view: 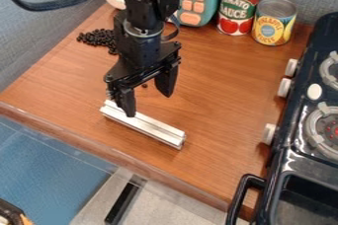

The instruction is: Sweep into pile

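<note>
I have the end effector (147, 105) open, its one fingertip at the silver bar (148, 129), dark beans (98, 38) lying behind.

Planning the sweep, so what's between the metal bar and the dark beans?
The camera view shows one stray bean; the gripper hides part of that stretch.
</note>
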Tool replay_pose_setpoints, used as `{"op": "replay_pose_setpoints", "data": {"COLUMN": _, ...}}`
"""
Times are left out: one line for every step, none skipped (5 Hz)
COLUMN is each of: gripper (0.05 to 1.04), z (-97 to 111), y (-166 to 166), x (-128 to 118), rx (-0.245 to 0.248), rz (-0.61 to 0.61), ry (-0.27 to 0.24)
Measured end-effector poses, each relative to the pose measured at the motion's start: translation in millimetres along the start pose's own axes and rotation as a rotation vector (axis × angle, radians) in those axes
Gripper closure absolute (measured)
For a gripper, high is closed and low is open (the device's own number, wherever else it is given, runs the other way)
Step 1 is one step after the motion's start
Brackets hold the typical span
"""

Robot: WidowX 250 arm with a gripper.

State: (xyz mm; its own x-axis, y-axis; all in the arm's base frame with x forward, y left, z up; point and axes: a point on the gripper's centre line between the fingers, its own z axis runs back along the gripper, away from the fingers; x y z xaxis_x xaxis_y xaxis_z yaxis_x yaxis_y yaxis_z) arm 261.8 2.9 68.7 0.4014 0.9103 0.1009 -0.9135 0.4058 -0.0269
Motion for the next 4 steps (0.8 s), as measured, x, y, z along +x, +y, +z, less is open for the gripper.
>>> {"op": "replay_pose_setpoints", "data": {"gripper": 0.083, "z": -6.8, "y": 2.7, "x": -2.0, "rx": 0.019, "rz": 0.000, "ry": 0.010}}
{"op": "replay_pose_setpoints", "data": {"gripper": 0.083, "z": -14.2, "y": 5.4, "x": -4.2, "rx": 0.000, "rz": 0.005, "ry": 0.004}}
{"op": "replay_pose_setpoints", "data": {"gripper": 0.083, "z": -17.3, "y": 4.9, "x": -3.2, "rx": -0.018, "rz": 0.007, "ry": -0.010}}
{"op": "replay_pose_setpoints", "data": {"gripper": 0.083, "z": -26.2, "y": 8.7, "x": -3.5, "rx": -0.044, "rz": 0.017, "ry": -0.025}}
